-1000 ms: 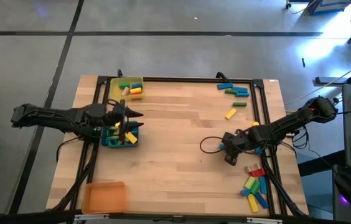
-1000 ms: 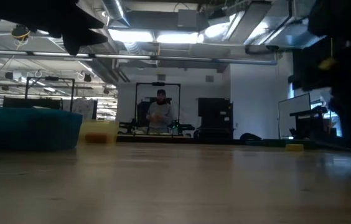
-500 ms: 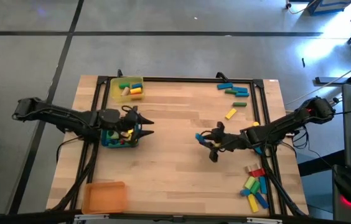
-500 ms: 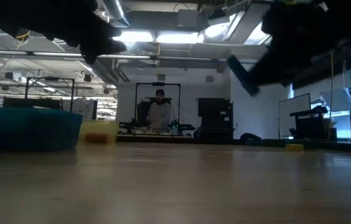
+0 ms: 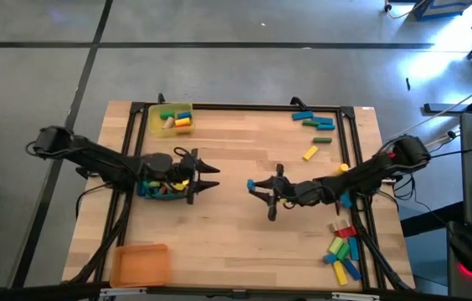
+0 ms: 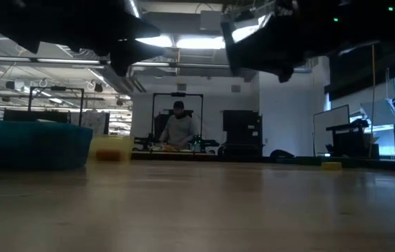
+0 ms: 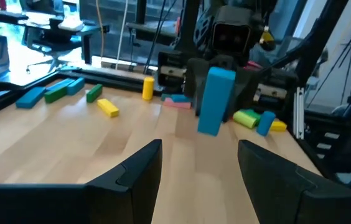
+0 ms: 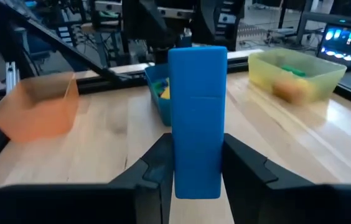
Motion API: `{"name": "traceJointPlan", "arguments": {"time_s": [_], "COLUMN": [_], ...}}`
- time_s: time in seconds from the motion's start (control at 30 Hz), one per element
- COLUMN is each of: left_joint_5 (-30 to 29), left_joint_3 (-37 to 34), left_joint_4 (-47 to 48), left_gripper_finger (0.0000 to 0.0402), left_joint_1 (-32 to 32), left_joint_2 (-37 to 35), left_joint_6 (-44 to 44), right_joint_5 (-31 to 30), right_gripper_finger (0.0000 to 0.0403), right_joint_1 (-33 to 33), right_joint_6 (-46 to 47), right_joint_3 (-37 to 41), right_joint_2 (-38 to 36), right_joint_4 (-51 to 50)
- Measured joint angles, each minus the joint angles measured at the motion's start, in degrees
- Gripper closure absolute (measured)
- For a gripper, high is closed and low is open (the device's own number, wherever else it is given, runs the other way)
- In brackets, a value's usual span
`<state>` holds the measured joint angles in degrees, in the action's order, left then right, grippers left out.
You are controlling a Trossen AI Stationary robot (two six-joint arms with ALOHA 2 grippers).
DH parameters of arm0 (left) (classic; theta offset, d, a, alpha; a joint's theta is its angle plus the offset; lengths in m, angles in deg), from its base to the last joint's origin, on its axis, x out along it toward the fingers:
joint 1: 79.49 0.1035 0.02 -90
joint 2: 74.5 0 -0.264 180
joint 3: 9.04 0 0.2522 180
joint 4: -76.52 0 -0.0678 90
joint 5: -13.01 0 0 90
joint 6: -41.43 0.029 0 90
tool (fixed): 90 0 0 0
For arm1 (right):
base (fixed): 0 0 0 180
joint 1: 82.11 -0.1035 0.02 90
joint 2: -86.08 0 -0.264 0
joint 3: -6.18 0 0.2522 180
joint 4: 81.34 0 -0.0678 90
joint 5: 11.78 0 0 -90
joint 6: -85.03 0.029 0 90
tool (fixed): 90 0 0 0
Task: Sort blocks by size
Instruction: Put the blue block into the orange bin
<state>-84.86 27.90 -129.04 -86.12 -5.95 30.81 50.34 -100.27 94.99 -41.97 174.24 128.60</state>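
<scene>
— Over mid-table, what of the right gripper?
— Clamped on a long blue block, upright between the two fingers, above the wooden table.

— And behind that block, past the fingertips?
— Blue tray straight ahead, orange tray to one side, yellow tray to the other with blocks inside.

— Left gripper?
— Just beyond the blue tray's rim, jaws spread, grasping nothing. Facing the right gripper across a bare stretch of wood, the same blue block dead ahead of it.

— Other blocks?
— Loose cluster of green, blue and yellow blocks at the table's far right corner, well behind the right gripper. Second heap of blocks by the near right edge, beside that arm. A few more inside the blue tray, right behind the left gripper.
</scene>
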Motion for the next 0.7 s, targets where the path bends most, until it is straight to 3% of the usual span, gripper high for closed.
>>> {"name": "traceJointPlan", "arguments": {"time_s": [0.43,0.7], "left_joint_5": [0.03,0.21], "left_joint_3": [0.07,3.73], "left_joint_4": [-7.0,-5.37], "left_gripper_finger": [0.0203,0.0152], "left_joint_1": [-1.68,-1.93], "left_joint_2": [5.17,7.22], "left_joint_6": [-0.7,1.04], "right_joint_5": [3.79,4.66], "right_gripper_finger": [0.0297,0.0297], "right_joint_1": [1.43,1.76], "right_joint_6": [-4.41,-6.42], "right_joint_3": [-10.37,-15.23], "right_joint_2": [6.74,12.23], "right_joint_4": [-0.18,-0.42]}}
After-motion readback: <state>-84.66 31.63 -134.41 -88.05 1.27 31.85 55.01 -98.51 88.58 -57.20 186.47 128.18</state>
